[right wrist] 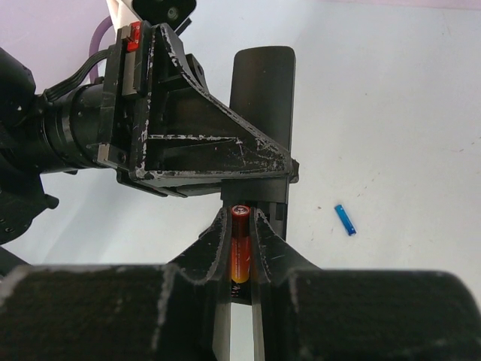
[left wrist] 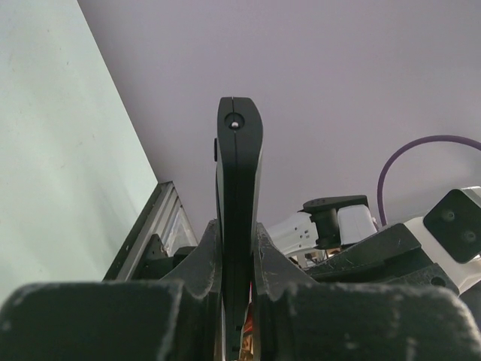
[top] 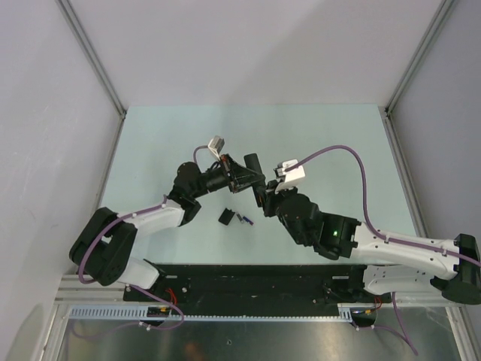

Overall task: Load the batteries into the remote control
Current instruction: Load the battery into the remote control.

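My left gripper (top: 242,179) is shut on the slim black remote control (top: 252,162) and holds it above the table's middle. In the left wrist view the remote (left wrist: 239,173) stands edge-on between the closed fingers (left wrist: 201,263). My right gripper (right wrist: 240,219) is shut on the red-orange battery (right wrist: 240,248), which sits in the remote's (right wrist: 263,90) open compartment against a spring. The right gripper (top: 263,200) meets the remote from the near side. A bluish battery (right wrist: 344,219) lies on the table; loose batteries (top: 243,219) also show in the top view.
A small black back panel (top: 225,217) lies on the pale green table (top: 338,143) beside the loose batteries, just in front of both grippers. Grey walls and metal frame posts (top: 94,60) enclose the table on three sides. Purple cables (top: 353,162) arch over the arms.
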